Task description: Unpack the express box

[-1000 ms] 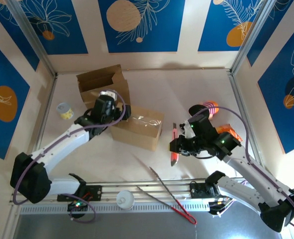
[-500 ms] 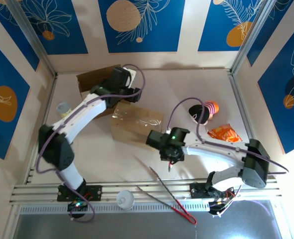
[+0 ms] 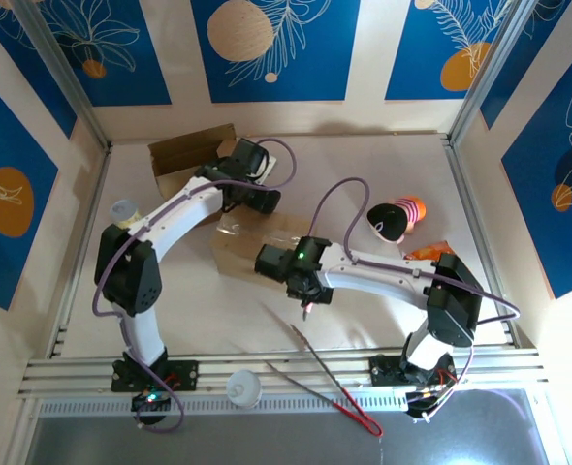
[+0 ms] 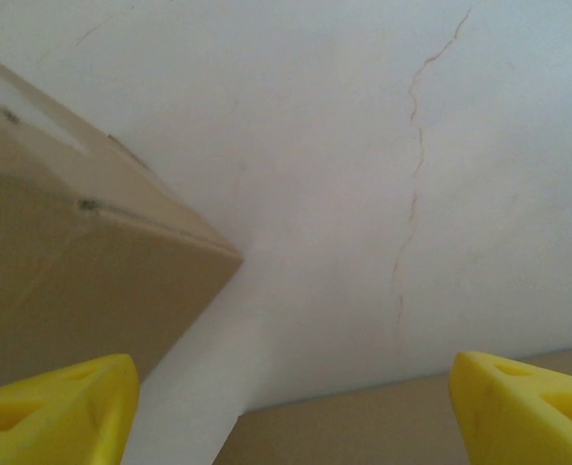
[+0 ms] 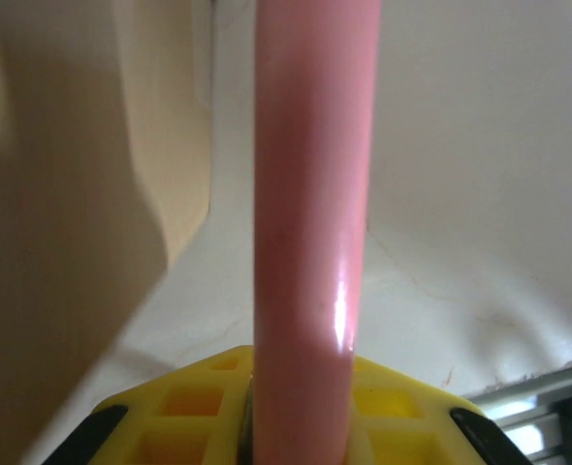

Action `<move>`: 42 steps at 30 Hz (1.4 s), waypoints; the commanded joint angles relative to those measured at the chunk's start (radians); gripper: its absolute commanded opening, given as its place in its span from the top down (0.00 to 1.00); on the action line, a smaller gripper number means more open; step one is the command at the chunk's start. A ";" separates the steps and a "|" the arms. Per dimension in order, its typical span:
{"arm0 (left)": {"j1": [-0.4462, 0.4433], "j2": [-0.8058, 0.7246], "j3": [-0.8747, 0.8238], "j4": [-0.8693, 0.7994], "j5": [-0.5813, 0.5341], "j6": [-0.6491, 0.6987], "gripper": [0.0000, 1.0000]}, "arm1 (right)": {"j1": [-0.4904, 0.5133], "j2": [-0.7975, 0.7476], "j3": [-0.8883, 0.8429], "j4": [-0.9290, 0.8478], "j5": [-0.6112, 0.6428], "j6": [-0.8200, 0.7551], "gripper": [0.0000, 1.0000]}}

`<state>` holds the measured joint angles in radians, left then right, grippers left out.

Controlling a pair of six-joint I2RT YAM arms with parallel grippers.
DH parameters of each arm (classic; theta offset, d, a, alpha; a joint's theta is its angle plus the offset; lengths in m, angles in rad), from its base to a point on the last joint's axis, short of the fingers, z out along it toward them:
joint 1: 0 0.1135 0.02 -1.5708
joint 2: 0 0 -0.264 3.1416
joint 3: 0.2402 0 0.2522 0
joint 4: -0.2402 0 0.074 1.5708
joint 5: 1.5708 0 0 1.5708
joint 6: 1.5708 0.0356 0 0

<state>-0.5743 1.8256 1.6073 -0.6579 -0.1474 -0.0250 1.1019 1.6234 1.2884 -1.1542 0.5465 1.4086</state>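
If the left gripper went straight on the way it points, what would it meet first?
Most likely the bare table, beside the cardboard box corner at the wrist view's left. The left gripper is open and empty; depth is unclear.

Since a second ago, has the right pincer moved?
Yes. The right pincer, shut on the pink cutter, has swung left, from right of the tongs' far tip to just beyond it.

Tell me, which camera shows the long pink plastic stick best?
The right wrist view: the long pink plastic stick runs up the middle, close up, clamped in the right gripper. In the top external view its small pink tip pokes from under that gripper, beside the brown cardboard box.
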 commanded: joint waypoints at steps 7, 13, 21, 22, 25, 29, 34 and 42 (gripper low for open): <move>-0.037 -0.153 -0.125 -0.165 -0.034 -0.093 0.16 | -0.235 0.020 0.085 0.149 -0.008 -0.261 1.00; -0.054 -0.247 -0.212 -0.184 -0.036 -0.151 0.16 | -0.350 0.112 0.217 0.249 -0.087 -0.472 1.00; -0.087 -0.388 -0.328 -0.208 -0.013 -0.226 0.16 | -0.391 0.261 0.375 0.316 -0.223 -0.718 1.00; -0.092 -0.407 -0.345 -0.209 -0.001 -0.236 0.16 | -0.395 0.265 0.381 0.312 -0.217 -0.734 1.00; -0.105 -0.465 -0.388 -0.212 0.015 -0.260 0.15 | -0.422 0.246 0.378 0.279 -0.178 -0.757 1.00; -0.105 -0.526 -0.381 -0.279 -0.086 -0.288 0.13 | -0.480 0.130 0.266 0.250 -0.077 -0.732 1.00; -0.101 -0.530 -0.276 -0.423 -0.254 -0.314 0.11 | -0.513 -0.075 0.082 0.169 0.041 -0.682 1.00; -0.018 -0.428 -0.159 -0.410 -0.314 -0.337 0.10 | -0.304 -0.374 -0.252 -0.005 0.091 -0.415 1.00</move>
<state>-0.6357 1.3407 1.4189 -1.0592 -0.4107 -0.3378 0.7143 1.2991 1.1217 -1.0573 0.6106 0.8291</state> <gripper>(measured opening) 0.902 0.190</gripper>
